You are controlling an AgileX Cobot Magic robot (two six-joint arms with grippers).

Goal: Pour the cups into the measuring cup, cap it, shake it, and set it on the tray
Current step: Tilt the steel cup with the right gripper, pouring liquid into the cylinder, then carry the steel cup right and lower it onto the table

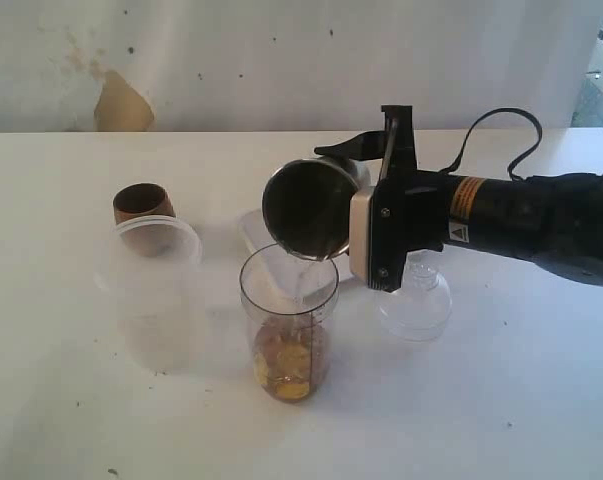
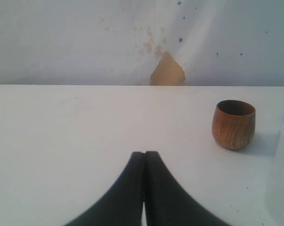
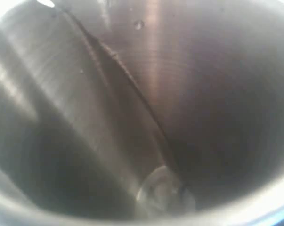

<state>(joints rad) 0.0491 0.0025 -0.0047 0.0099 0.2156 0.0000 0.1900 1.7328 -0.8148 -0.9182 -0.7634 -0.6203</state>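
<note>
The right end effector (image 1: 359, 188) is clamped around the steel tumbler (image 1: 306, 210), which is tipped mouth-down directly above the measuring cup (image 1: 289, 330) at mid-table. A thin clear stream falls into the amber liquid there. The tray (image 1: 251, 232) lies just behind, mostly hidden. A clear domed lid (image 1: 413, 300) sits under the arm. Toward the table's left edge, the wooden cup (image 1: 143, 203) stands behind a frosted cup (image 1: 151, 290). The left end effector (image 2: 144, 157) is closed and empty.

The white table (image 1: 501, 400) carries the measuring cup (image 1: 289, 330) right below the right gripper's (image 1: 346, 185) jaws, the tray (image 1: 249, 235) beneath them too, mostly hidden. A clear dome (image 1: 413, 300) sits behind the jaws, and a frosted cup (image 1: 151, 290) and wooden cup (image 1: 143, 203) stand well ahead of them.
</note>
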